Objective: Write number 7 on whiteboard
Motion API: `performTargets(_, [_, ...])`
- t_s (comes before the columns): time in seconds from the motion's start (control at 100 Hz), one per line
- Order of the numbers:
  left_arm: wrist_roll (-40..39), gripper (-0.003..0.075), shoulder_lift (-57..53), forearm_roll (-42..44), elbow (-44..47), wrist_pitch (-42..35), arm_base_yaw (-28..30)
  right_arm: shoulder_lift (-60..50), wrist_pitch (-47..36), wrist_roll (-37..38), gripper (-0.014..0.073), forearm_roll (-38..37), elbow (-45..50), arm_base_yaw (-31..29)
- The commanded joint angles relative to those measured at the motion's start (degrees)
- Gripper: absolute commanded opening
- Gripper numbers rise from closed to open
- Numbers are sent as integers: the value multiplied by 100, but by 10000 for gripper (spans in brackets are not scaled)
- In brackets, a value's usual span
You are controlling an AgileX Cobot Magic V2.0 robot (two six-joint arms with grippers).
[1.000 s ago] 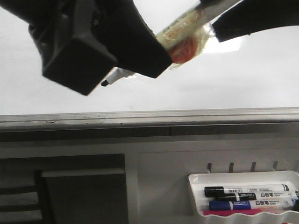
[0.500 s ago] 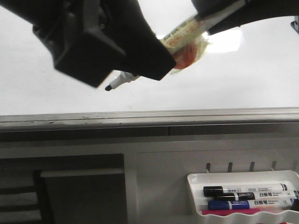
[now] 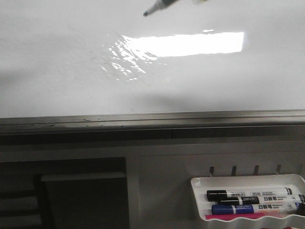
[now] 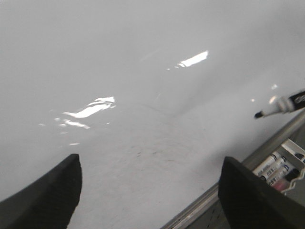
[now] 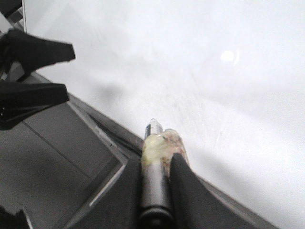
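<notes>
1. The whiteboard (image 3: 57, 62) fills the upper part of the front view, glossy white, with a bright rectangular glare and a wrinkled shiny patch beside it. Its grey metal edge strip (image 3: 152, 118) runs across below.
2. No clear pen mark shows on the board in the front view; in the left wrist view only faint thin scratch-like lines sit near the middle, too faint to read as the number 7.
3. At the top edge of the front view, a marker (image 3: 157, 6) pokes in, dark tip pointing down-left, close over the board; contact cannot be told.
4. The right wrist view has that marker (image 5: 155, 191) clamped between the two dark fingers of the right tool (image 5: 157, 167). A yellowish wrapping covers its barrel, and the tip points toward the board near the edge strip.
5. Left tool (image 4: 147, 191): two dark fingers (image 4: 47, 191) stand wide apart at the bottom corners of its own view, nothing between them, over the board surface (image 4: 143, 71). The marker tip (image 4: 281, 106) shows at the side of that view.
6. Outward and below the board: a small white tray (image 3: 248, 181) hangs on hooks at lower right, holding a black-capped marker (image 3: 248, 194), a blue one (image 3: 252, 208) and a pink item (image 3: 248, 217).
7. At lower left, dark panels (image 3: 81, 195) sit under the board.
</notes>
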Motion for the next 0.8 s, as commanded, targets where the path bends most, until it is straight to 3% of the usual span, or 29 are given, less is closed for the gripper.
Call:
performTargets(0.0, [-57, 544, -335, -497, 196, -648, 297, -85, -362, -643, -50, 801, -140, 35])
performTargets(0.22, [-57, 544, -828, -867, 962, -1454, 506, 171, -1540, -1302, -50, 1135, -140, 720])
performTargets(0.46, [-57, 544, -881, -867, 1040, -1454, 506, 730, -3138, -1588, -50, 1135, -140, 1784])
performTargets(0.79, [-57, 544, -881, -867, 1040, -1454, 506, 1236, -3806, -1591, -50, 1145, -140, 2027])
